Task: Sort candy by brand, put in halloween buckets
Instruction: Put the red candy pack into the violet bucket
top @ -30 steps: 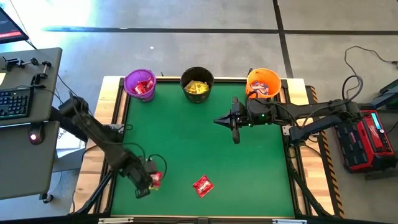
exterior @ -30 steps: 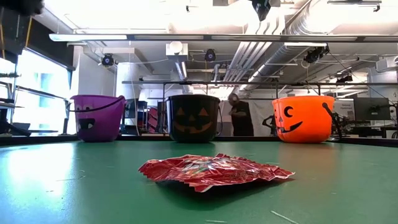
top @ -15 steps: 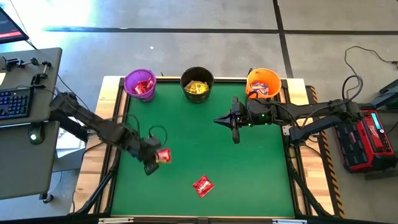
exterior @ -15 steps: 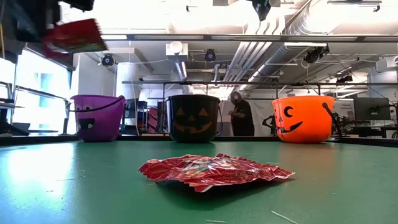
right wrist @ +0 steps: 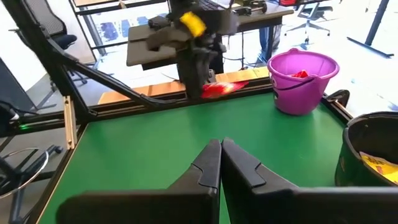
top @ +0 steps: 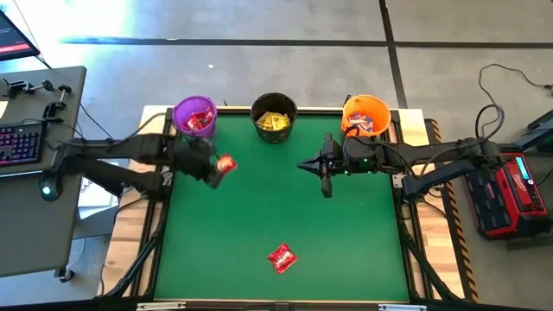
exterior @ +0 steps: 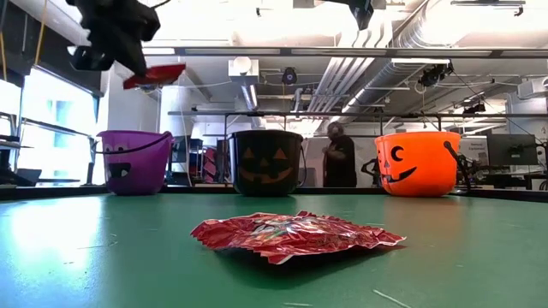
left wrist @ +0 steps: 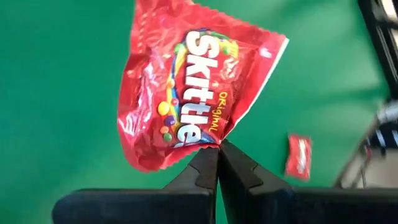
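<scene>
My left gripper (left wrist: 217,148) is shut on a glossy red candy packet (left wrist: 193,87) and carries it in the air over the table's far left, just short of the purple bucket (top: 178,112). The low view shows the packet (exterior: 154,75) high above the table. The purple bucket holds red packets, the black bucket (top: 256,111) yellow ones, and the orange bucket (top: 382,107) white-and-blue bars. Another red packet (top: 282,257) lies flat on the table near the front edge. My right gripper (right wrist: 221,148) hovers shut and empty by the orange bucket. My left gripper pinches the red packet between its two fingertips at one crimped end, near a corner (left wrist: 210,140). The fingers slant downward. The packet sticks out beyond the fingertips, lifted clear of the table, its printed face toward the wrist camera.
The three buckets stand in a row along the table's far edge. The green table (top: 346,250) has a raised black frame around it. A person (exterior: 341,158) stands in the room behind the table. A desk with a keyboard (top: 17,142) is to the left.
My left gripper has swung from the table's near-left corner toward the far edge and the purple bucket, rising and turning as it went. It stays shut on the red packet, which has come up with it, clear of the table.
</scene>
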Available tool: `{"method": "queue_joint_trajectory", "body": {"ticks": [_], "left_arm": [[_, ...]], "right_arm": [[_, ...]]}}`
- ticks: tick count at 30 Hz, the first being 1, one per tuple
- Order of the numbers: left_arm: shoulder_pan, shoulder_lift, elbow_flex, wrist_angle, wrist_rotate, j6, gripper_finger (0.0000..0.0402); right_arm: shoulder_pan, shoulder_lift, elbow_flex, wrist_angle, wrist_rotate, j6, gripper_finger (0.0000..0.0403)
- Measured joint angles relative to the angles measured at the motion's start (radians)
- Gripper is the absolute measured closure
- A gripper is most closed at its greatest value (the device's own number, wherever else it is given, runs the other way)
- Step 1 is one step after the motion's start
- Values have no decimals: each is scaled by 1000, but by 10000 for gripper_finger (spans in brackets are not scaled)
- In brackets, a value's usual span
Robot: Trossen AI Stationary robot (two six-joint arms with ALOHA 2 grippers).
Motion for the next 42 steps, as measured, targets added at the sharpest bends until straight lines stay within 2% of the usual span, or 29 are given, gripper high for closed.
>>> {"method": "queue_joint_trajectory", "body": {"ticks": [6, 13, 18, 22, 27, 32, 42], "left_arm": [[225, -20, 17, -32, -2, 89, 401], [518, 23, 166, -117, 0, 313, 401], [730, 75, 221, -131, 99, 442, 401], [844, 139, 223, -152, 129, 522, 401], [925, 225, 222, -190, 125, 623, 401], [969, 282, 222, -182, 48, 677, 401], [993, 359, 222, -183, -18, 833, 396]], "right_arm": [[0, 0, 0, 0, 5, 6, 402], [0, 0, 0, 0, 6, 9, 402], [0, 0, 0, 0, 26, 25, 402], [0, 0, 0, 0, 33, 32, 402], [0, 0, 0, 0, 33, 46, 402], [0, 0, 0, 0, 50, 55, 402], [0, 0, 0, -2, 88, 51, 402]]}}
